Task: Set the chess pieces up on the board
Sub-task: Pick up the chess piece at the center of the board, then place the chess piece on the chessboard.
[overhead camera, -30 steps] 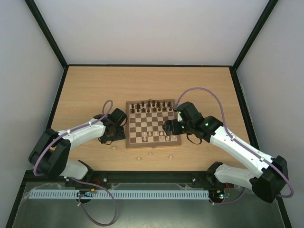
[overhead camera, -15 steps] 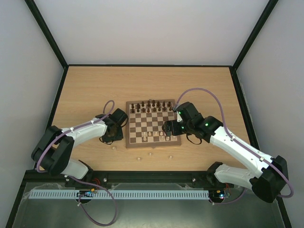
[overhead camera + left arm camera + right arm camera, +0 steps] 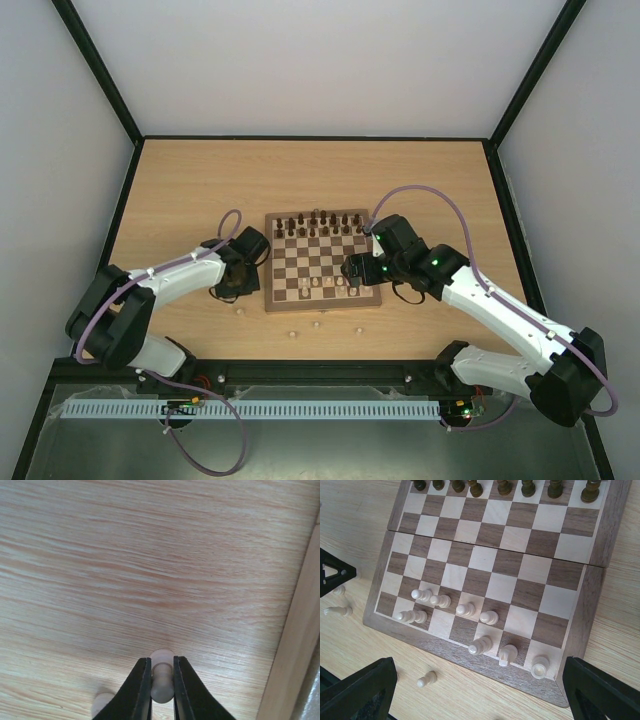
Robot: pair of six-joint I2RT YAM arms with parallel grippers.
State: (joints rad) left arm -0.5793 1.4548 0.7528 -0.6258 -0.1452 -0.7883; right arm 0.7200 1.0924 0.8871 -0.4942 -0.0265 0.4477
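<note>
Clenched between left jaws: pale pawn [image 3: 162,680], down at worktop [image 3: 150,555], board [image 3: 299,630] just right of jaws. Likely light, hard, slippery; hold at neck under head. Right jaws released, empty.

**3 views, 1 board**

The top view looks down from above the near edge of the table [image 3: 180,190], covering all of it. The left wrist view hugs the table just beside the left edge of the board [image 3: 322,262]. The right wrist view looks down on that board from closer, facing its far edge.
</note>
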